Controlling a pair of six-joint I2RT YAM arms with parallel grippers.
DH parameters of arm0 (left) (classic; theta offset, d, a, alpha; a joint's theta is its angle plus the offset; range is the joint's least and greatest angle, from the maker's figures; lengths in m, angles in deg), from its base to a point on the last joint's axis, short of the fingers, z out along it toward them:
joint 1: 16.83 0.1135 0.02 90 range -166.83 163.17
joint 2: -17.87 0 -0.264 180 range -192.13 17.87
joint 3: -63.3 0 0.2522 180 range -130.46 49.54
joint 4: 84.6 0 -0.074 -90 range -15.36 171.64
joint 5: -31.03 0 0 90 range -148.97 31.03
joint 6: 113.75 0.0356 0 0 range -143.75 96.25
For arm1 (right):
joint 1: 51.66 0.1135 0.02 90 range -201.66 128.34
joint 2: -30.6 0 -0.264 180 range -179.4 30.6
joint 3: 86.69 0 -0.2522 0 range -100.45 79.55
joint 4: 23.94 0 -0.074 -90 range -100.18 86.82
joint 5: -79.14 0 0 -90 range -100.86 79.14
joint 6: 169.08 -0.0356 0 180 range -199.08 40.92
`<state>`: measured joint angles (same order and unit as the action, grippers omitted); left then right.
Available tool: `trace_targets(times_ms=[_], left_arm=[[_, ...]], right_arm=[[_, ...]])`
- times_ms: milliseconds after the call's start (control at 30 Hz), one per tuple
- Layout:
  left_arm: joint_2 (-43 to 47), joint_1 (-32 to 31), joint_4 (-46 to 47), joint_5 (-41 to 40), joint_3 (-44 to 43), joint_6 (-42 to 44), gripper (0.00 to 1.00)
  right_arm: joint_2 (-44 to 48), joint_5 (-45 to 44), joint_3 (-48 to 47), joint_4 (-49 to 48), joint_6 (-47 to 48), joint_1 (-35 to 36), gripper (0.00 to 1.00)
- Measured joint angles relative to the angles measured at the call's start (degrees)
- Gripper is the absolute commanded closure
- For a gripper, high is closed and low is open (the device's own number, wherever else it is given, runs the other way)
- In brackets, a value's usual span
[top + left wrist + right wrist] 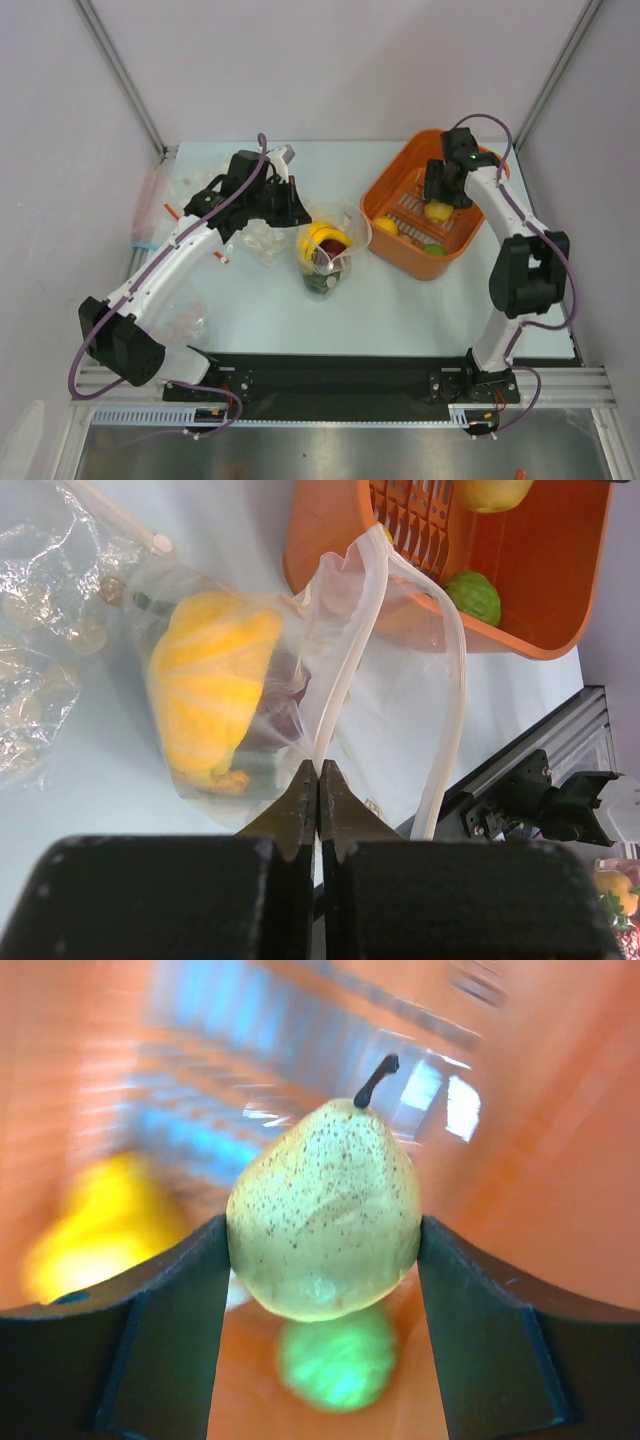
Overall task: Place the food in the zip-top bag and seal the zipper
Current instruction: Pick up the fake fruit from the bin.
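The clear zip-top bag (326,252) lies at the table's middle with its mouth open toward the basket. It holds a yellow banana bunch (212,675), a dark red piece and a green piece. My left gripper (319,772) is shut on the bag's mouth edge, on the whitish zipper strip (352,655); it also shows in the top view (300,213). My right gripper (322,1250) is shut on a speckled yellow-green pear (325,1215) and holds it above the orange basket (395,172), as the top view shows (440,206). A lemon (385,226) and a green fruit (435,249) lie in the basket.
Crumpled clear bags, some with coloured print, lie left of the left arm (160,200) and near its base (182,318). The orange basket (545,580) stands close beside the bag's mouth. The enclosure walls stand at the left, right and back.
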<state>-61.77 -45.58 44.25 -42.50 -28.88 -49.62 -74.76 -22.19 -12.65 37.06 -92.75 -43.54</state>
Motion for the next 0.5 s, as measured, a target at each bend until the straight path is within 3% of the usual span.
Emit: trace_targets(times_ms=[133,300,500], left_arm=[[0.00,0.00,-0.02,0.00,0.00,0.00,1.00],[0.00,0.02,-0.02,0.20,0.00,-0.07,1.00],[0.00,0.07,-0.04,0.48,0.00,-1.05,1.00]], right_arm=[[9.49,10.49,1.07,-3.56,1.18,2.36,0.60],[20.20,21.75,1.86,-11.50,0.55,11.19,0.63],[25.42,27.98,4.48,-19.89,-1.77,20.37,0.65]])
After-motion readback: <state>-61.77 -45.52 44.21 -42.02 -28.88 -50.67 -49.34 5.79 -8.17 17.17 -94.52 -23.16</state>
